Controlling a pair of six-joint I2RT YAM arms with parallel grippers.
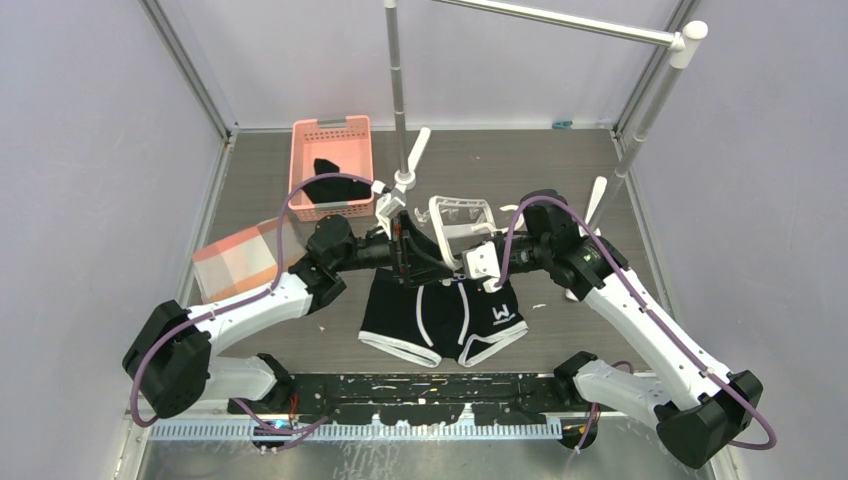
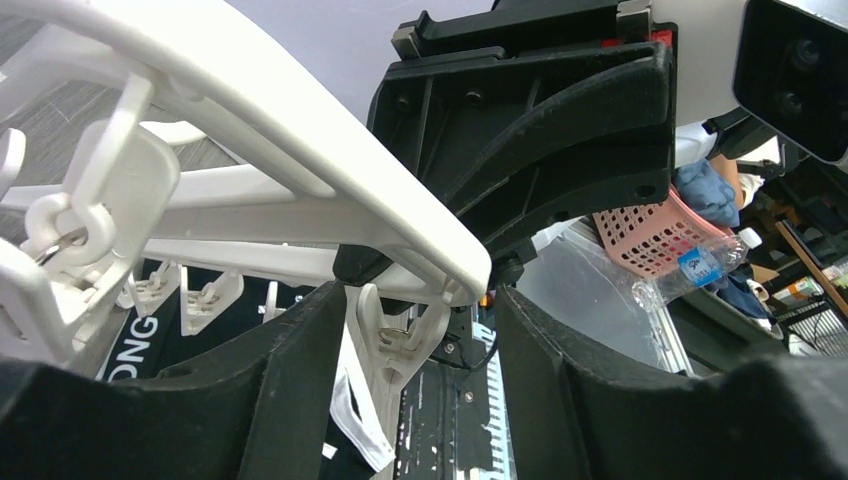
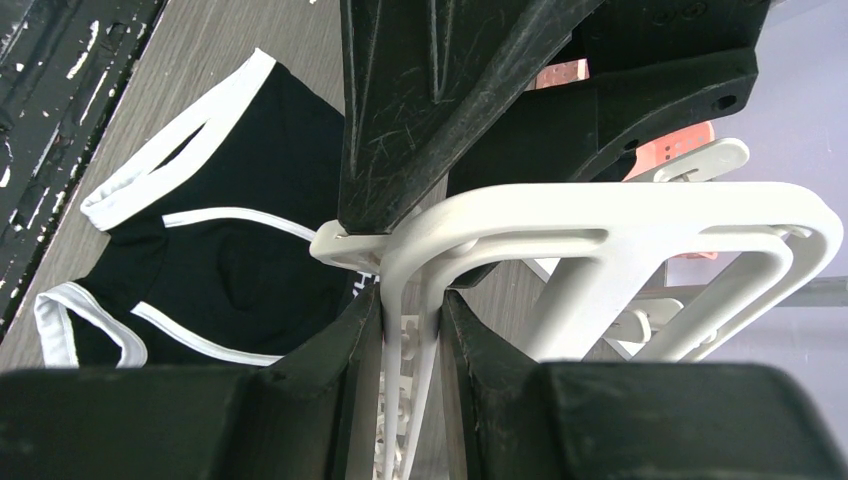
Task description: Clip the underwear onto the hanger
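The underwear (image 1: 445,318), black with white piping and a white W logo, lies flat on the table in front of the arm bases. The hanger (image 1: 462,218), a white plastic frame with small clips, is held above its waistband. My right gripper (image 3: 410,340) is shut on an edge bar of the hanger (image 3: 620,220), with the underwear (image 3: 230,250) below it. My left gripper (image 2: 420,400) stands open around a corner clip (image 2: 400,335) that hangs from the hanger (image 2: 300,130). The clip sits close to the left finger, with a gap on its right side. The lettered waistband (image 2: 140,340) shows under the frame.
A pink basket (image 1: 331,165) with a plain black garment (image 1: 335,187) stands at the back left. The grey metal rail stand (image 1: 397,80) rises just behind the hanger, with its other post (image 1: 640,130) at the right. A pink folded item (image 1: 240,258) lies at the left.
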